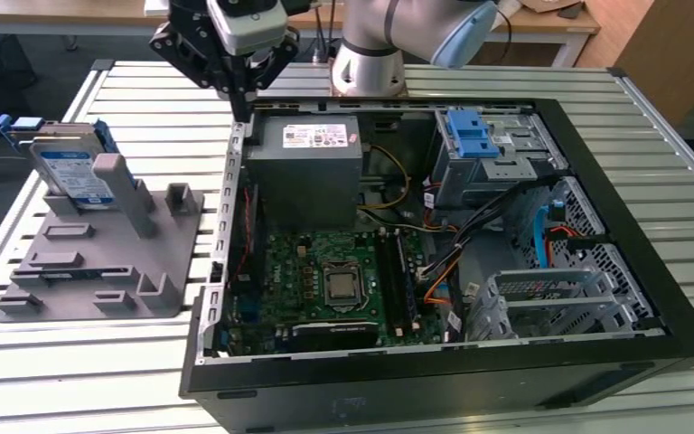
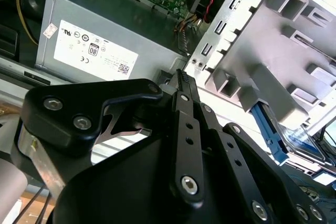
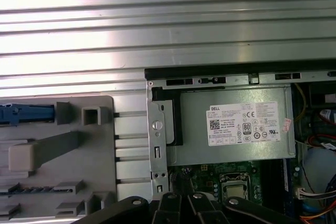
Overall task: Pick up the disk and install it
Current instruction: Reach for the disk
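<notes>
The disk (image 1: 68, 163) is a silver drive with a white-and-blue label in a blue carrier. It stands on edge at the far end of a grey holder (image 1: 94, 262), at the exterior view's left, outside the computer. Its blue carrier also shows in both wrist views, as the disk (image 3: 25, 114) and the disk (image 2: 294, 139). My gripper (image 1: 243, 110) hangs above the far left corner of the open computer case (image 1: 444, 380), to the right of the disk and apart from it. The black fingers (image 2: 181, 80) meet at their tips with nothing between them, so the gripper is shut.
Inside the case lie a grey power-supply box (image 1: 311, 167), the motherboard (image 1: 323, 285), and a metal drive cage with a blue latch (image 1: 473, 136) at the far right. The whole setup rests on a slatted metal table (image 1: 82, 371). The arm's base (image 1: 369, 63) stands behind the case.
</notes>
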Controlling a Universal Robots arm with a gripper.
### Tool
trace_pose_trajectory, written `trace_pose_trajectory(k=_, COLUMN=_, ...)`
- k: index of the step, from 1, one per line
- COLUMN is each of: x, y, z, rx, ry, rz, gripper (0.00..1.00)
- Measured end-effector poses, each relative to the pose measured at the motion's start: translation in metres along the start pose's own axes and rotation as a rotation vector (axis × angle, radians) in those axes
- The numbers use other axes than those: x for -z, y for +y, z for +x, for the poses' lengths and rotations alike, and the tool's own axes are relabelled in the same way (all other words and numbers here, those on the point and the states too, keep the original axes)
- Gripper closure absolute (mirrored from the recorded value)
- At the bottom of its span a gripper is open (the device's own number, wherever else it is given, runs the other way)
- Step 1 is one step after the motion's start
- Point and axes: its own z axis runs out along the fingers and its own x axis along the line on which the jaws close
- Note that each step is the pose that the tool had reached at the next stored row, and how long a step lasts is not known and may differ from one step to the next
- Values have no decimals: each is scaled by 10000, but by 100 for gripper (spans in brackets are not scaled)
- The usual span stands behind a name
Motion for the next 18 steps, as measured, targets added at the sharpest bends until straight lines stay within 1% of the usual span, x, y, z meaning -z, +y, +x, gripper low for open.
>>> trace_pose_trajectory(k=18, x=-17, y=-3, z=36, rx=-1, ry=34, rz=1, gripper=89)
